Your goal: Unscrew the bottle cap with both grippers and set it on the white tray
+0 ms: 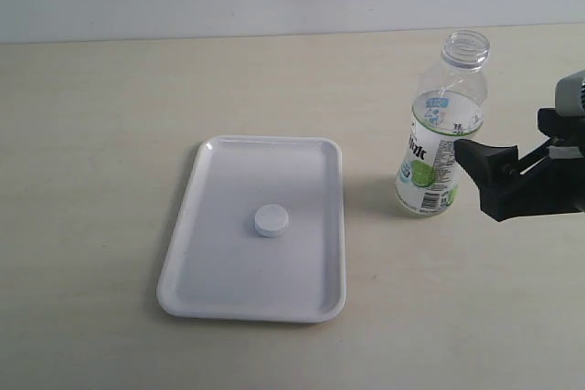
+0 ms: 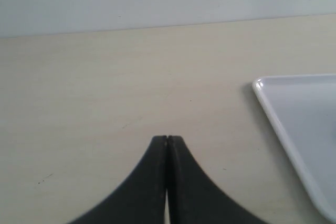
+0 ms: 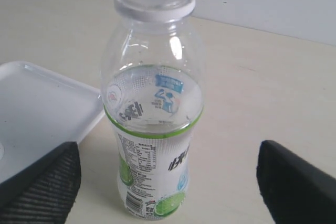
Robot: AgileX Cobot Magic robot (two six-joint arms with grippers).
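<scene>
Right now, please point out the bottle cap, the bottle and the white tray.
bottle cap [image 1: 271,220], exterior view, flat top.
bottle [image 1: 426,167], exterior view, printed label.
white tray [image 1: 228,267], exterior view, bare floor.

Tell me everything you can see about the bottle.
The bottle is small, clear plastic, with a white-and-green printed label on its lower half. It stands upright on the table, beside the tray and apart from it. Its threaded neck is uncapped. The open right gripper is close by, not touching it.

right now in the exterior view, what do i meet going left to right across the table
flat glossy white rectangular plastic tray → small clear plastic bottle with white-and-green label → black right pincer
</scene>
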